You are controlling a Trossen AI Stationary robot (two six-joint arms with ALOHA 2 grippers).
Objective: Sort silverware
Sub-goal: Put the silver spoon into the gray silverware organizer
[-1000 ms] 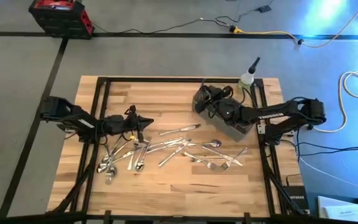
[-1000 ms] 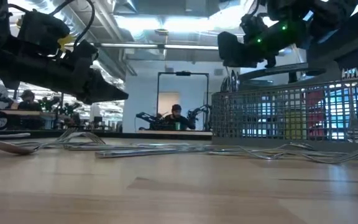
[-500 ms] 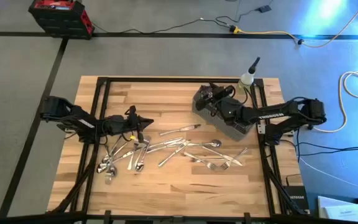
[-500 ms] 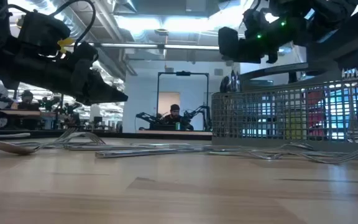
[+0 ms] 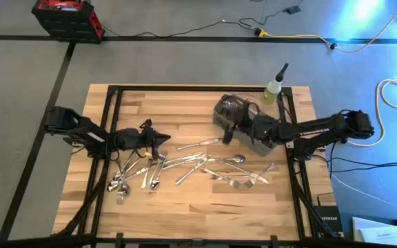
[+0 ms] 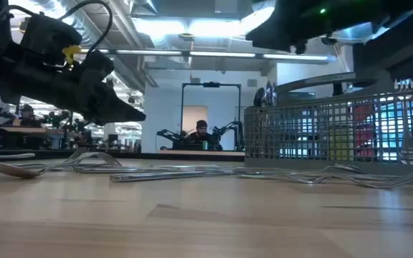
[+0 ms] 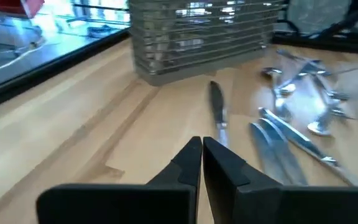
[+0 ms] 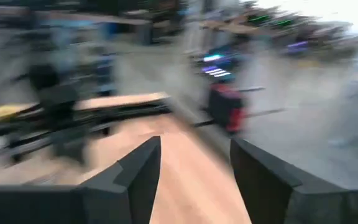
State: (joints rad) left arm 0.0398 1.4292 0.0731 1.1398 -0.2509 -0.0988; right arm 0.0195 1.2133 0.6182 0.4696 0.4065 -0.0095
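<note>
The silverware [image 5: 185,164] lies scattered across the middle of the wooden table: a pile of spoons and forks [image 5: 140,172] at the left, a single piece [image 5: 202,143] farther back, and more forks [image 5: 243,180] at the right. My left gripper [image 5: 165,137] hangs shut and holding nothing just above the table, by the pile's far end; its wrist view shows its tips [image 7: 201,149] closed, pointing at a lone piece [image 7: 217,112]. My right gripper [image 5: 227,134] is open [image 8: 194,158] in the air beside the mesh basket's [image 5: 234,109] left side.
The gray wire-mesh basket [image 6: 335,132] stands at the table's far right, partly under my right arm. A small bottle [image 5: 276,84] sits at the far right corner. Bare wood lies along the near edge [image 5: 198,213]. A person sits in the room behind [image 6: 202,133].
My right gripper has swung from above the basket's far end toward the table's near edge, down past the basket's left side, turning as it went; its wrist view is smeared by the motion.
</note>
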